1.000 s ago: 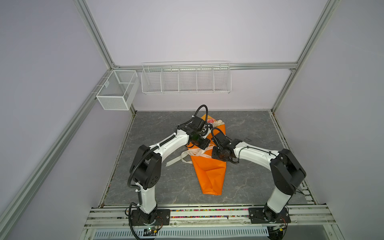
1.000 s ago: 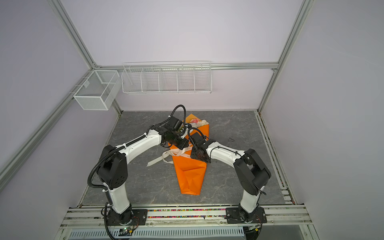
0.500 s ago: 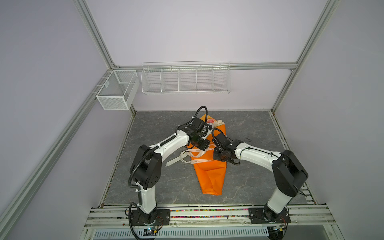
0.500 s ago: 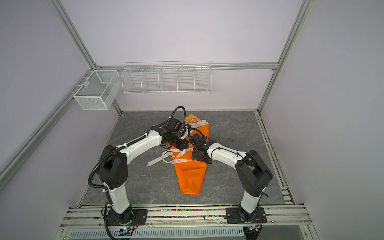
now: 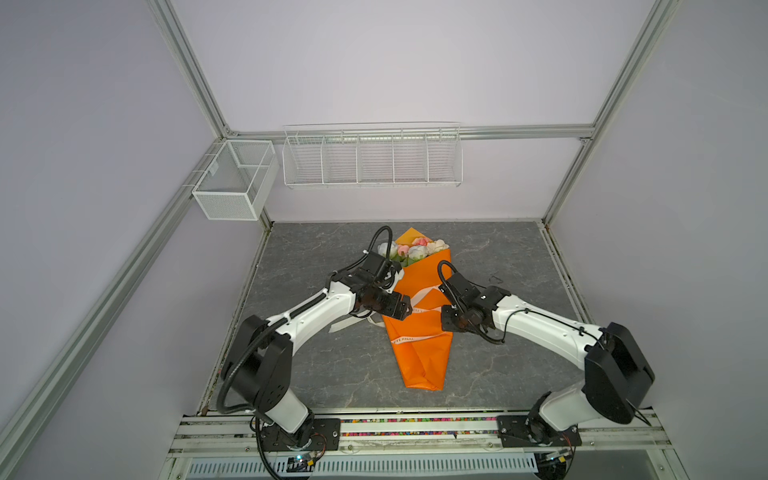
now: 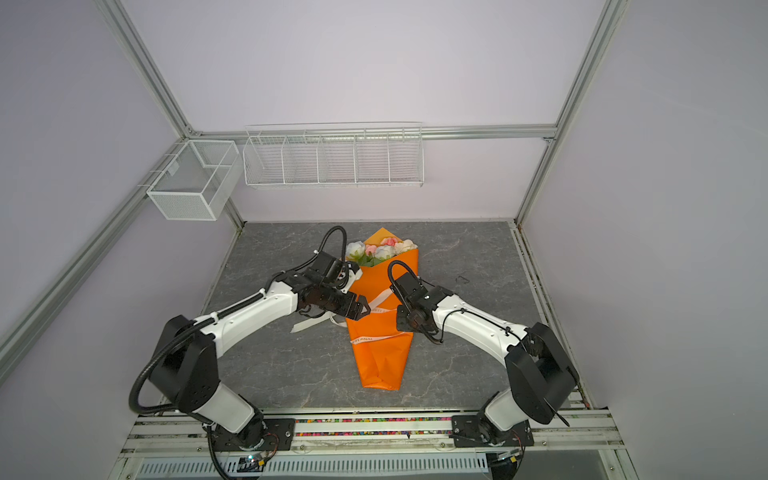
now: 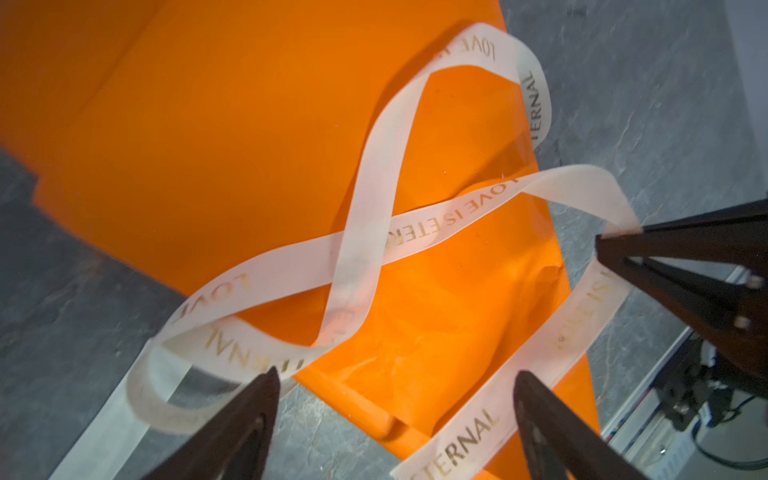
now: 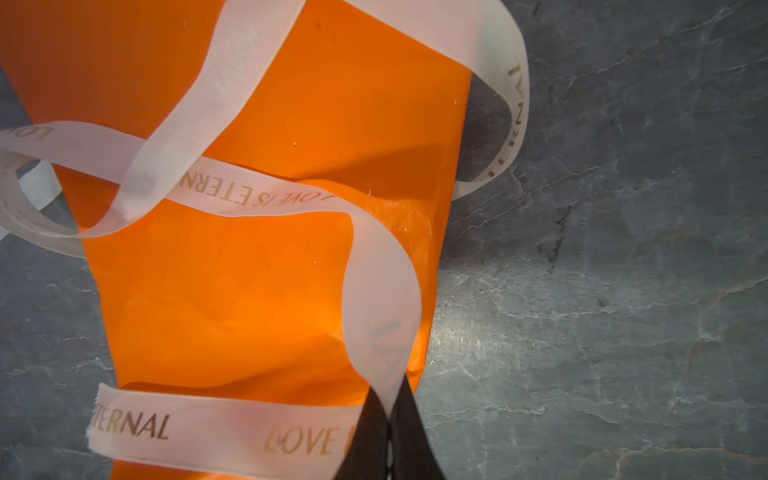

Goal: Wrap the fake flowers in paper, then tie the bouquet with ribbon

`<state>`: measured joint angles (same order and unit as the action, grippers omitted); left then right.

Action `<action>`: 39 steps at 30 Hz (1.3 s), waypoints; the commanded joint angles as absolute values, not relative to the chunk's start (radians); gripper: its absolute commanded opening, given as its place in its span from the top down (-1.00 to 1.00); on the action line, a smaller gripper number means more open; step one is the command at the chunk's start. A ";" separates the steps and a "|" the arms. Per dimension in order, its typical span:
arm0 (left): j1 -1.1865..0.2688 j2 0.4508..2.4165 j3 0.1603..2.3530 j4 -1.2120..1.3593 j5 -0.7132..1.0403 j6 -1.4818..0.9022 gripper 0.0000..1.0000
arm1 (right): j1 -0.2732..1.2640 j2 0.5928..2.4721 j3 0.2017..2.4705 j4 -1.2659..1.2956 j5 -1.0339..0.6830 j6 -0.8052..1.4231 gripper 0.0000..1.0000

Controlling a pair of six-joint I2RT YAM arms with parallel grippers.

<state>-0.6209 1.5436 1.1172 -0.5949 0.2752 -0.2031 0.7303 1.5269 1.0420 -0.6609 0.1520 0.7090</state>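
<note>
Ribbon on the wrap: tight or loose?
Loose. The ribbon lies in slack loops across the orange wrap, with no knot drawn tight. The right gripper pinches a strand; the left gripper is open, holding nothing.

paper wrap [image 5: 422,357]: plain bright orange. ribbon [image 7: 370,195]: cream, gold printed lettering. bouquet of fake flowers [image 5: 417,251]: pink, white, cream blooms, green leaves. tabletop [image 5: 332,365]: dark grey, pale marble veining.

The paper wrap [image 5: 422,361] lay on the table [image 5: 316,365], bouquet of fake flowers [image 5: 415,250] in its far end, ribbon [image 8: 208,428] across it.
</note>
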 commanded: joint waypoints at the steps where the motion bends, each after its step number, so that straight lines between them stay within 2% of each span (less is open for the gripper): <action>1: -0.575 1.435 1.029 -0.557 0.151 -0.390 -0.88 | 0.733 1.560 1.081 -0.687 0.140 0.663 0.87; 3: -0.554 1.387 0.985 -0.605 -0.011 -0.482 -0.87 | 0.732 1.570 1.102 -0.698 0.143 0.656 0.87; 8: -0.456 1.388 0.946 -0.733 -0.162 -0.532 -0.84 | 0.733 1.569 1.115 -0.707 0.145 0.649 0.87; 12: -0.374 1.460 0.949 -0.800 -0.150 -0.500 -0.81 | 0.733 1.560 1.117 -0.718 0.155 0.644 0.87; 19: -0.379 1.646 1.055 -0.874 -0.148 -0.395 -0.78 | 0.733 1.551 1.120 -0.725 0.158 0.639 0.87; 26: -0.387 1.737 1.116 -0.874 -0.111 -0.325 -0.73 | 0.730 1.549 1.114 -0.723 0.159 0.645 0.87; 39: -0.397 1.870 1.159 -0.838 0.013 -0.299 -0.43 | 0.730 1.558 1.117 -0.730 0.155 0.646 0.87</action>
